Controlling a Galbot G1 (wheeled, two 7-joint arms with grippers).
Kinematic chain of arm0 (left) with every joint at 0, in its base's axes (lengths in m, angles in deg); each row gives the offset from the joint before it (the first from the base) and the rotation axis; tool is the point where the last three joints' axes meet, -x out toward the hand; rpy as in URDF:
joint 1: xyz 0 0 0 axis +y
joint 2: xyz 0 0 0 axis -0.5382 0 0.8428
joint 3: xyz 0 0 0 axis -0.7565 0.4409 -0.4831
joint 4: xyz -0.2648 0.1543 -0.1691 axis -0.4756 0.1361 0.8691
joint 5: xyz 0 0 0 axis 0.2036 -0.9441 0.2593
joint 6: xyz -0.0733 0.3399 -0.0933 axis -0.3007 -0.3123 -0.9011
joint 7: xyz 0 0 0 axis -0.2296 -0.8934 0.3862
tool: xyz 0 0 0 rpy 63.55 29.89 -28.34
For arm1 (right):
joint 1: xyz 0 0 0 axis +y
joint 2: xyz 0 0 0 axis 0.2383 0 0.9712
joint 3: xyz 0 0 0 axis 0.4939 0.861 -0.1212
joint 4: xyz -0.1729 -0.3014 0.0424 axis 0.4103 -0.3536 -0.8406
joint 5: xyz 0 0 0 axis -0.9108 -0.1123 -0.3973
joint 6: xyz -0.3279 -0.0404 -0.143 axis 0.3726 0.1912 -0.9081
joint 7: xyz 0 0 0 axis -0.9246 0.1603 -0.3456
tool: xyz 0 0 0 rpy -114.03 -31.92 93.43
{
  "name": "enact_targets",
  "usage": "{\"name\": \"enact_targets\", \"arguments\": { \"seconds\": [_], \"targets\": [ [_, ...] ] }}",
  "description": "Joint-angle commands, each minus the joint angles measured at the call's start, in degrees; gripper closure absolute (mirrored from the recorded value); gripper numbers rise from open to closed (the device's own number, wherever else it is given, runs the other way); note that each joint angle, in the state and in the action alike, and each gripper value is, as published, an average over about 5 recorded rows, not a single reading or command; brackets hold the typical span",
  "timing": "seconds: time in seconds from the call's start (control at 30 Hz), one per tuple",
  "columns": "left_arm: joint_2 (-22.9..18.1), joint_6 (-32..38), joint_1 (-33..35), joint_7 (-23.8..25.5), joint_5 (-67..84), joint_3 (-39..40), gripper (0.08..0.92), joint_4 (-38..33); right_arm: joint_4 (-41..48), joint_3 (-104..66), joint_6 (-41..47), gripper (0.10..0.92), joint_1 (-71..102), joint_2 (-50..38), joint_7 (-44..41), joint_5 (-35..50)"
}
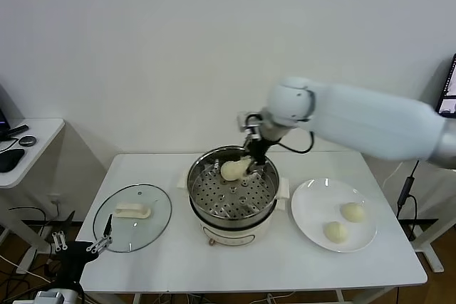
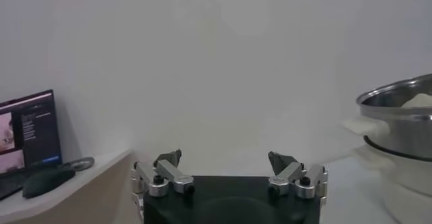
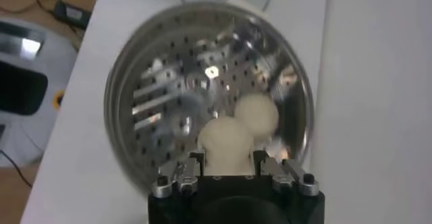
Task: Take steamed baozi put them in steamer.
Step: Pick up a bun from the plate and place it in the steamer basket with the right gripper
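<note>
White table (image 1: pixel 285 261), white wall (image 1: pixel 142 33)

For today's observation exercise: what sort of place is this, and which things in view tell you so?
Probably a lab or office staged as a kitchen: a steamer and plate on a plain white table, bare walls, and a side desk with a laptop and mouse.

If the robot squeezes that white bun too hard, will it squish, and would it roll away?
Probably squishy: the bun looks soft and doughy, so the right gripper shut on it could dent it. It is round and smooth, so it may roll a little on the steamer tray. It likely weighs little, since the gripper lifts it easily.
</note>
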Motion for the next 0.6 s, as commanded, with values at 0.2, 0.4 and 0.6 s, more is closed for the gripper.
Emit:
{"name": "enact_targets", "arguments": {
  "seconds": [0.2, 0.4, 0.6],
  "targets": [
    [-0.1, 0.1, -0.1, 0.0, -0.2, -0.3, 0.177, 0.0, 9.7, 1.4, 4.6, 0.575, 7.4, 13.3, 4.2, 2.3],
    [0.0, 0.3, -0.1, 0.0, -0.5, -0.6, 0.177, -0.1, 12.9, 0.0, 5.0, 0.575, 9.8, 16.5, 5.3, 1.3],
    [0.2, 0.6, -0.1, 0.0, -0.5, -0.9, 0.177, 0.1, 15.6, -0.7, 4.8, 0.575, 10.2, 18.3, 5.7, 0.3]
  ]
}}
